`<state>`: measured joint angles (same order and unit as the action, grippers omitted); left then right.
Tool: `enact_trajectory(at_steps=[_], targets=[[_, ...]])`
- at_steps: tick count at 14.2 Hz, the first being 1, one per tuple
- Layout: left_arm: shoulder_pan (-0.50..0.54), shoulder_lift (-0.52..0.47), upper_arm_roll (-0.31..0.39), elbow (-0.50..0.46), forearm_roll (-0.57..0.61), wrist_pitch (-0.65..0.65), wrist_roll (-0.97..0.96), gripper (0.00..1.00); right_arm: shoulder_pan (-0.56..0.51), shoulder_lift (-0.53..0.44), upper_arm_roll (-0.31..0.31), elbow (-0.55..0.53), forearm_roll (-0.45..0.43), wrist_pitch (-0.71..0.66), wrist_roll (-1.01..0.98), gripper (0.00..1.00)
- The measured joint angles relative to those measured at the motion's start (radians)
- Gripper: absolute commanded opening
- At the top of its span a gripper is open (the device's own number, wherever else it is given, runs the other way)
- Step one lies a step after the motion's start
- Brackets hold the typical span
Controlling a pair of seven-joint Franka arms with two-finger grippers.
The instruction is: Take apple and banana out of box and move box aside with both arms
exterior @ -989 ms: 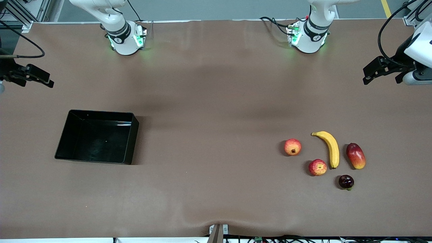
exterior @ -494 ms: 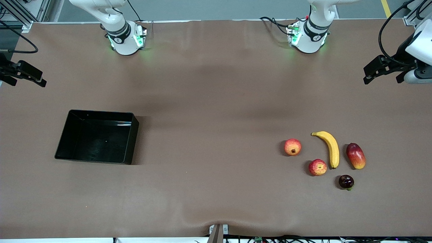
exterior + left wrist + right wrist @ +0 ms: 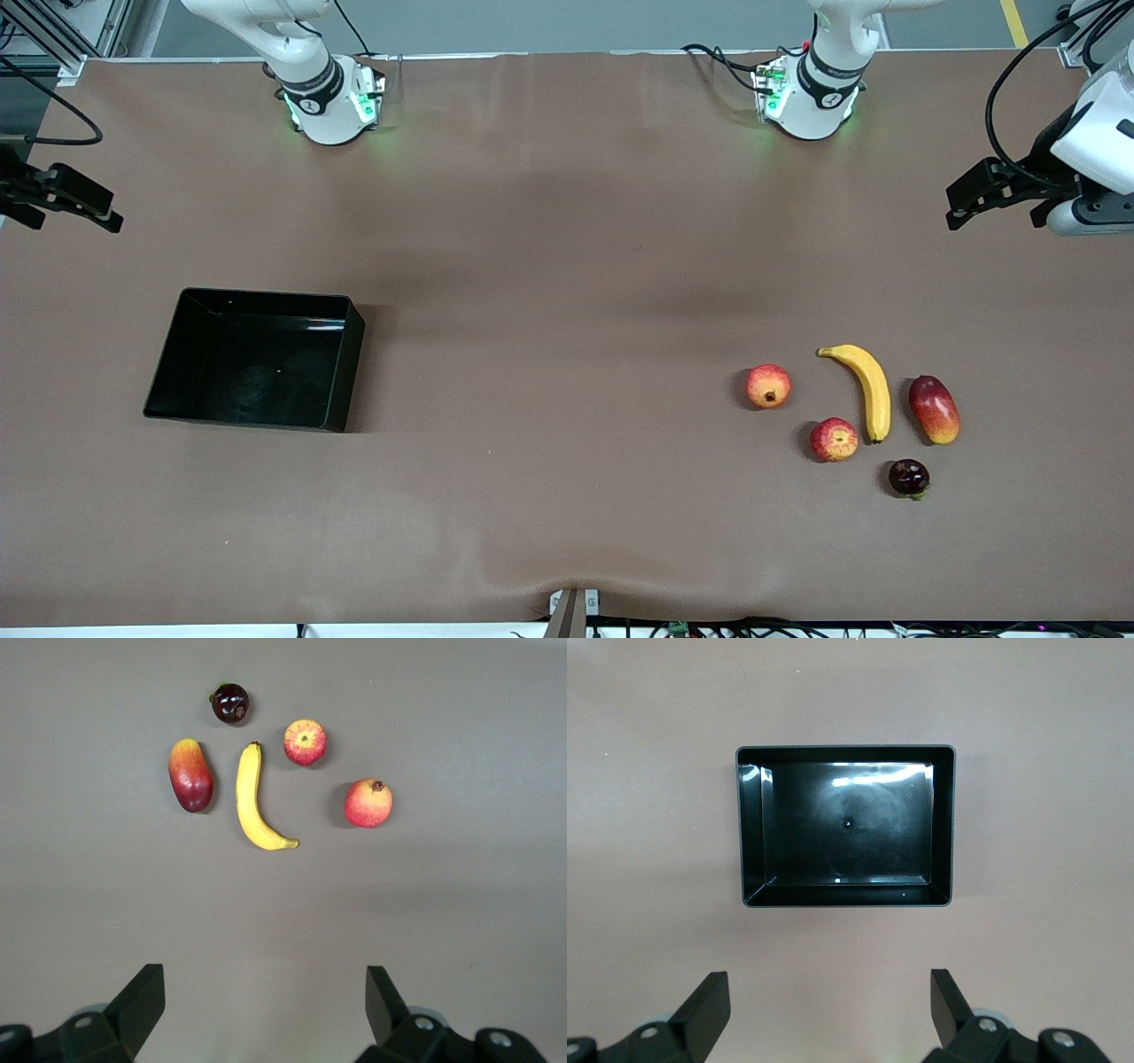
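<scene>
The yellow banana [image 3: 866, 390] and the small red apple [image 3: 834, 439] lie on the brown table toward the left arm's end; the apple is nearer the front camera. Both show in the left wrist view, the banana [image 3: 252, 802] beside the apple [image 3: 305, 742]. The empty black box [image 3: 257, 363] sits toward the right arm's end and shows in the right wrist view [image 3: 943, 824]. My left gripper [image 3: 961, 208] is open and empty, high over the table's end, away from the fruits. My right gripper [image 3: 102, 217] is open and empty over the table's edge, away from the box.
An orange-red round fruit with a dark crown [image 3: 768, 386], a red-yellow mango [image 3: 934, 409] and a small dark purple fruit [image 3: 909, 478] lie round the banana and apple. The two arm bases [image 3: 332, 97] [image 3: 806, 93] stand along the table's edge farthest from the front camera.
The right gripper has shifted outward toward its end of the table. The left gripper has shifted slightly inward and lower in the front view. Fruits and box have not moved.
</scene>
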<state>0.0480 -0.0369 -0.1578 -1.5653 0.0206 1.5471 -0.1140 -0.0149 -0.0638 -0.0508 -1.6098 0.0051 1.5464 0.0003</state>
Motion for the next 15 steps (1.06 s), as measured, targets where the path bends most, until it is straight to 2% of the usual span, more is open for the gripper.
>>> enact_trajectory(at_steps=[15], targets=[[0.001, 0.000, 0.000, 0.004, 0.000, -0.011, 0.000, 1.00, 0.000, 0.001, -0.006, 0.006, 0.000, 0.010, 0.009, 1.00]])
